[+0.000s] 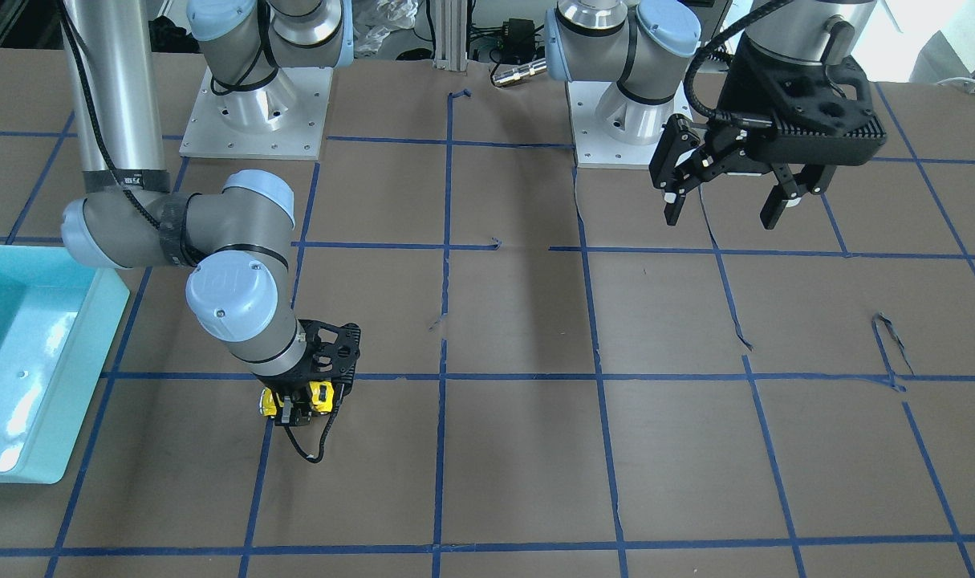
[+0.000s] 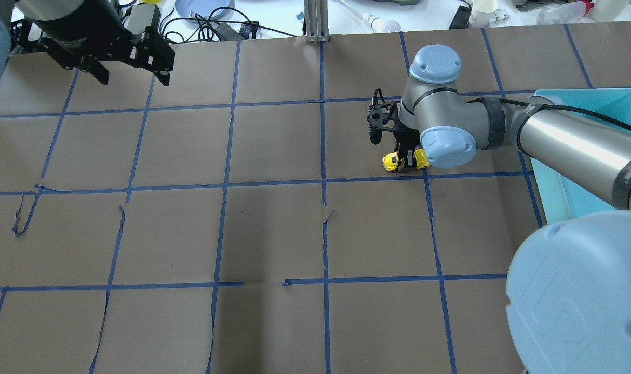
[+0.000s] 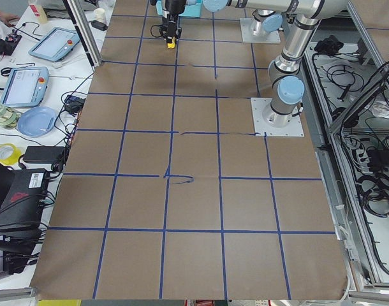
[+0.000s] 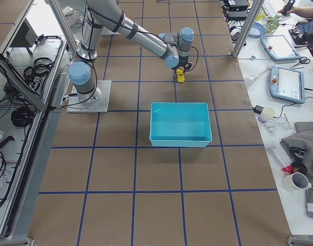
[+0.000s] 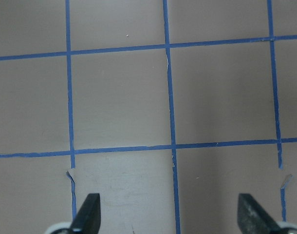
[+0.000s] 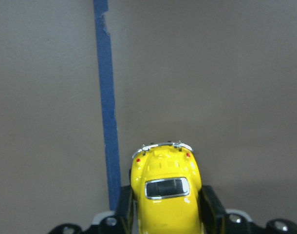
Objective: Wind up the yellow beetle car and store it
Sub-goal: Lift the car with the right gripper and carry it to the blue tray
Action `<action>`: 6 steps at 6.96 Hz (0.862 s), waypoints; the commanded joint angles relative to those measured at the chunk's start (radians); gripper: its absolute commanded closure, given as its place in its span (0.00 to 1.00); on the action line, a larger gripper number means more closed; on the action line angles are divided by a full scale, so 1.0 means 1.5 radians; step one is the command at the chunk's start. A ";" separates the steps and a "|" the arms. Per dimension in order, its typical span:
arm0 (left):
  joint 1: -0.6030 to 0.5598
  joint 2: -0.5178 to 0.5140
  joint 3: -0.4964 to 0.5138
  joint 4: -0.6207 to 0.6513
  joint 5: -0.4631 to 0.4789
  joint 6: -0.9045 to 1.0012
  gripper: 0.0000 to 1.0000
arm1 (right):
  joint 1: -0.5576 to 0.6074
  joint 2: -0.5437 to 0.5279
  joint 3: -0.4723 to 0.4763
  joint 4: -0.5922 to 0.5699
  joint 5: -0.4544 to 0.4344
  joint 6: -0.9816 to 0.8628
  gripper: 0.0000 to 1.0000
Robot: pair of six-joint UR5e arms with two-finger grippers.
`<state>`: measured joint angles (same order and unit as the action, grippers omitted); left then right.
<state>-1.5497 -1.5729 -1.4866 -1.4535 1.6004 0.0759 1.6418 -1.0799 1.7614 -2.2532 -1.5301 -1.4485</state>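
Observation:
The yellow beetle car [image 6: 165, 192] sits between my right gripper's fingers [image 6: 210, 204], its rounded end with red lights pointing away from the camera. My right gripper [image 1: 298, 404] is closing on the car [image 1: 320, 395] down at the brown table, next to a blue tape line. The overhead view shows the car [image 2: 392, 161] poking out under the right wrist [image 2: 407, 156]. I cannot tell whether its wheels touch the table. My left gripper [image 1: 728, 209] hangs open and empty, high near its base, far from the car; its wrist view [image 5: 170, 219] shows only bare table.
A light blue bin [image 1: 106, 313] stands on the table on my right side, near the right arm; it also shows in the overhead view [image 2: 551, 197] and in the exterior right view [image 4: 179, 141]. Blue tape lines grid the brown table.

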 commanded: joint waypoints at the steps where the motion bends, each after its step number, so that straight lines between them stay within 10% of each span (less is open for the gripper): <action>1: -0.001 0.002 -0.002 0.001 -0.001 -0.001 0.00 | 0.001 -0.004 0.000 0.000 -0.011 -0.002 0.70; 6: -0.006 0.003 -0.007 0.002 -0.002 -0.005 0.00 | -0.063 -0.064 -0.099 0.096 -0.011 -0.012 0.70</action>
<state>-1.5581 -1.5699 -1.4965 -1.4512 1.5974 0.0681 1.5996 -1.1513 1.6435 -2.1356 -1.5452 -1.4647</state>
